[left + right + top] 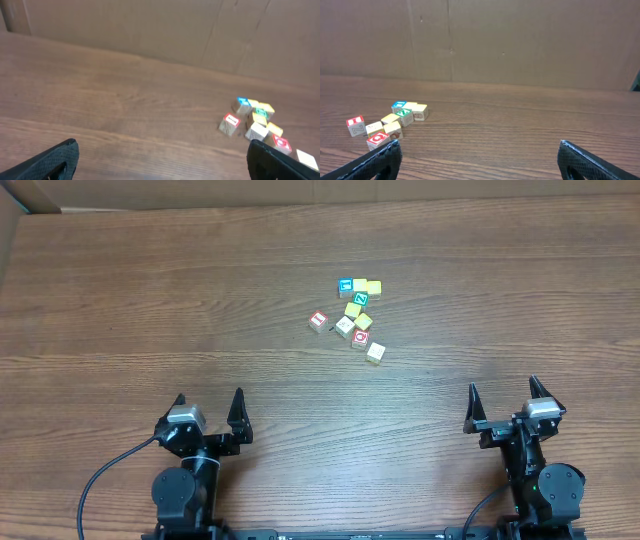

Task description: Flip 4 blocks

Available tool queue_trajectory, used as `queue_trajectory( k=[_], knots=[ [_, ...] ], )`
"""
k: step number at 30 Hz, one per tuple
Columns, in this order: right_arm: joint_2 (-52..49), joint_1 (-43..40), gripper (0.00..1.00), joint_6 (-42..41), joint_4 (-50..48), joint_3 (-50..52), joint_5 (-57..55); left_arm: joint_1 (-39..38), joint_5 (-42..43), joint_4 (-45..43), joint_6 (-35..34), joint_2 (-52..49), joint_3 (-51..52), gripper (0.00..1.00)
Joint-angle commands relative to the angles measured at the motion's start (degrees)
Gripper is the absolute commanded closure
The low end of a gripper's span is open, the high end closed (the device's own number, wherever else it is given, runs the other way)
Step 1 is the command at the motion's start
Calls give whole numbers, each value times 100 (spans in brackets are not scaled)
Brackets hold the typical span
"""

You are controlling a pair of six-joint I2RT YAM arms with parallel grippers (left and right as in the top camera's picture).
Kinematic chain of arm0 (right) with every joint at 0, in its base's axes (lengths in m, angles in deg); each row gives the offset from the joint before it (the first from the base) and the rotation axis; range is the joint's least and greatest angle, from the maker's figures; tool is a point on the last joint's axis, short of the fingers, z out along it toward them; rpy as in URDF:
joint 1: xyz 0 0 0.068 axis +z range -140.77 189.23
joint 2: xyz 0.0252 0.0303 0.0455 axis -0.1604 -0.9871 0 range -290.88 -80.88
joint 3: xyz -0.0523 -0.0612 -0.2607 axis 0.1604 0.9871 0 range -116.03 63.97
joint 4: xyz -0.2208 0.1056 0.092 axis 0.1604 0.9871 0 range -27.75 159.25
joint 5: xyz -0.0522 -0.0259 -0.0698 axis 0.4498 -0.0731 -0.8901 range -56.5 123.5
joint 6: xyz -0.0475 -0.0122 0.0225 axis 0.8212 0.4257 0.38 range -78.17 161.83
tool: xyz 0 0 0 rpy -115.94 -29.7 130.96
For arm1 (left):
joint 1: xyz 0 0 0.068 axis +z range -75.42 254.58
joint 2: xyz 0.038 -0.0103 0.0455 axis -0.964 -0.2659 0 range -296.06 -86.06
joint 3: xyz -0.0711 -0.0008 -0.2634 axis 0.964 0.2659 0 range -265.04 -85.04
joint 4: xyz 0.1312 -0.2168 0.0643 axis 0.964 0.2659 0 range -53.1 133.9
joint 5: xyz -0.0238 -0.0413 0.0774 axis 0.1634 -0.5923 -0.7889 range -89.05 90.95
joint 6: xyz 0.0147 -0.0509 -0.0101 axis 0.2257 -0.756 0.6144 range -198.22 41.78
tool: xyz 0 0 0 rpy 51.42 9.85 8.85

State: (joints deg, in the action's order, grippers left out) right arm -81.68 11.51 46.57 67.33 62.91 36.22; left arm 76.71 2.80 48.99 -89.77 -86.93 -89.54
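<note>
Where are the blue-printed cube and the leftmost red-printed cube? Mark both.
blue-printed cube (346,285), overhead view, top face.
leftmost red-printed cube (319,320), overhead view, top face.

I see the desk (150,300) in brown wood with darker grain lines. The left red block (319,320) and the near red block (361,337) carry red print on pale faces. The cream block (376,352) is plain, the yellowish block (363,321) yellow. The blue-printed cube (346,285) and the green-printed cube (361,299) show pale wooden sides. The left claw (209,395) and right claw (502,385) are black.
</note>
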Motion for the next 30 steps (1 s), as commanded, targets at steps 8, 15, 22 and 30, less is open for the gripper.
queue_trajectory(
  k=[8,15,22,30],
  knots=[
    [57,-15,0,22,-42,61,-26,-28,175,658,160,-1099,-1770,0],
    [57,-15,0,22,-44,61,-26,-28,688,1480,439,-2774,-3429,0],
    [57,-15,0,22,-42,61,-26,-28,1027,3150,581,-4682,-5626,0],
    [57,-15,0,22,-42,61,-26,-28,1574,4671,577,-6293,-7291,0]
  ],
)
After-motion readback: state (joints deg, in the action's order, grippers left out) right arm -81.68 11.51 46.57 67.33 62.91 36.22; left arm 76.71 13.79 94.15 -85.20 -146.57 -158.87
